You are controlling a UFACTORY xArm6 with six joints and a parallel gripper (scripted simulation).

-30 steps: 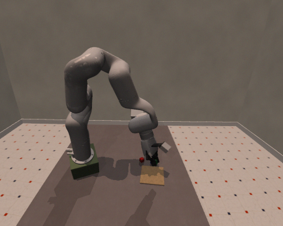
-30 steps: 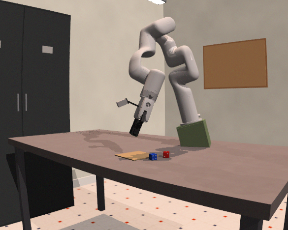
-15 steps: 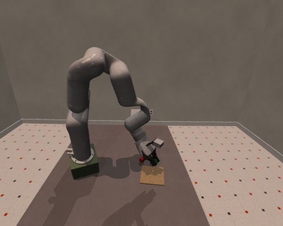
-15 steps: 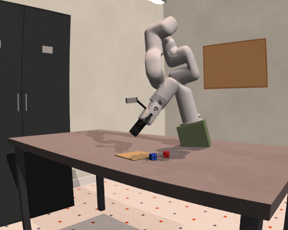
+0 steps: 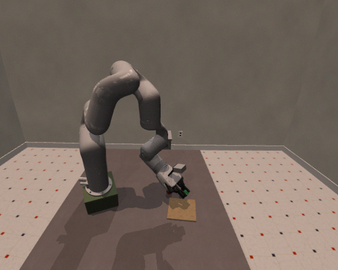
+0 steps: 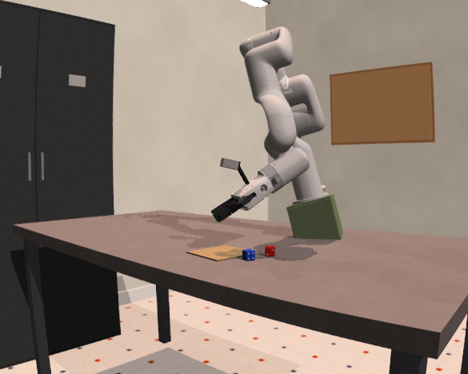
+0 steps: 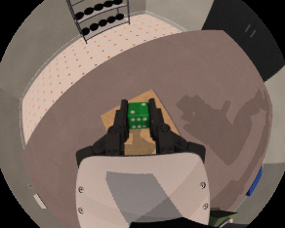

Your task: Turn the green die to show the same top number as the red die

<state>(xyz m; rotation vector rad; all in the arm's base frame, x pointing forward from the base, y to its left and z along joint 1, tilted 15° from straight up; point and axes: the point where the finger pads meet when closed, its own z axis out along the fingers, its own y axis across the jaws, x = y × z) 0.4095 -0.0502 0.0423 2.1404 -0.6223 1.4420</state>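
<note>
Beneath grey-green walls, on a brownish table (image 5: pixel 140 232) (image 6: pixel 346 273) (image 7: pixel 205 68): gripper (image 5: pixel 182 191) (image 6: pixel 217 217) (image 7: pixel 138 107) partly closed, pinching the green die (image 5: pixel 186 192) (image 7: pixel 138 116) between both fingers, tilted above the table. Below, flat, the tan mat (image 5: pixel 181 209) (image 6: pixel 214 252) (image 7: pixel 142 145); beside it, blue die (image 6: pixel 248 254) and red die (image 5: pixel 169 192) (image 6: pixel 270 251).

No lettering is readable; only pips show. Seen against the mat (image 5: pixel 182 215) (image 6: pixel 210 252) (image 7: pixel 111 115) in the wrist view, the green die (image 5: pixel 186 192) (image 6: pixel 214 215) (image 7: pixel 138 115) bears two pips on one face, six on another. Right of the mat in the exterior view, the red die (image 5: pixel 168 192) (image 6: pixel 270 251) shows two on its side.
</note>
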